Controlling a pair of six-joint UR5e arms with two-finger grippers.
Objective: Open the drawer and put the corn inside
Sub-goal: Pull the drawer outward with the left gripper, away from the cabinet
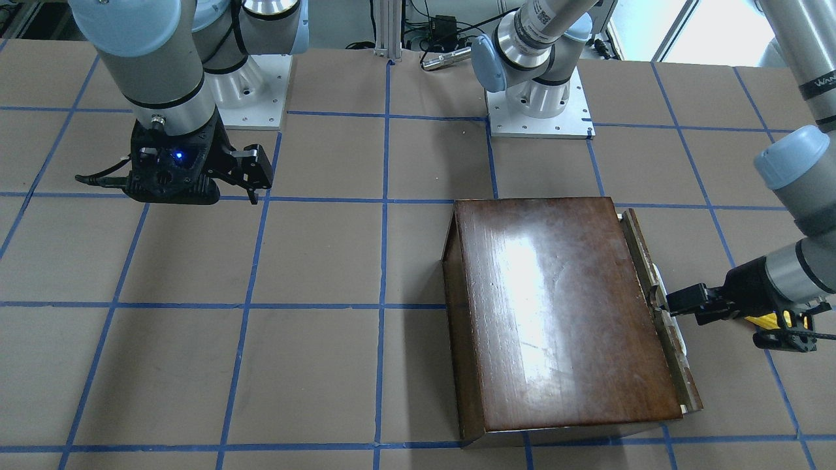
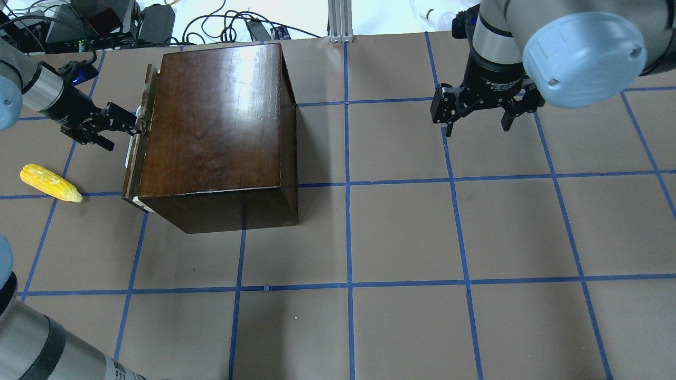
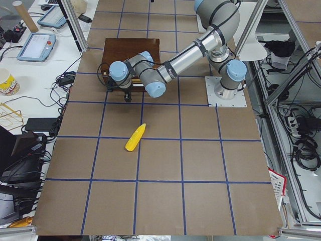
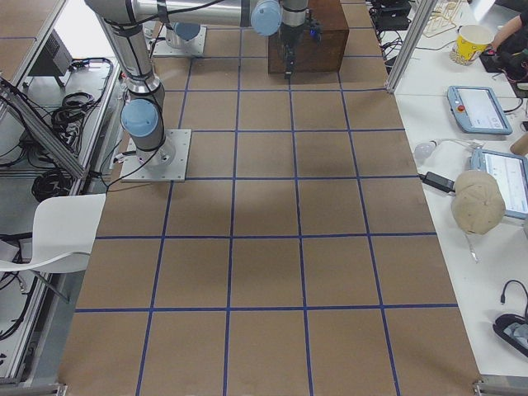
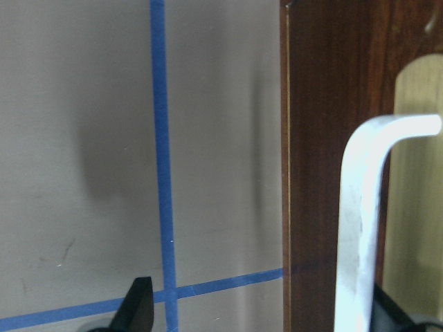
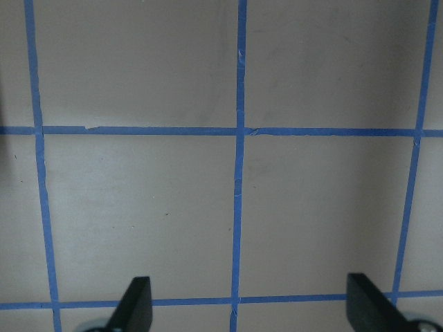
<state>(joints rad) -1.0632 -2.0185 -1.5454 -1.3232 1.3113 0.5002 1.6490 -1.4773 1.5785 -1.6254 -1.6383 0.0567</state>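
Note:
The dark brown box (image 2: 216,132) stands on the table, its drawer (image 2: 138,158) facing my left arm with the front panel a sliver off the box. My left gripper (image 2: 134,124) is at the drawer's white handle (image 5: 360,221). In the left wrist view the handle stands between the open fingers (image 5: 138,308), close to the right one. The yellow corn (image 2: 50,182) lies on the table in front of the drawer, apart from the gripper; it also shows in the exterior left view (image 3: 135,138). My right gripper (image 2: 478,124) is open and empty above the table, far from the box.
The table is brown paper with a grid of blue tape lines (image 2: 348,184). Both arm bases (image 1: 539,111) are bolted at the robot's side. Cables and gear (image 2: 158,21) lie beyond the far edge behind the box.

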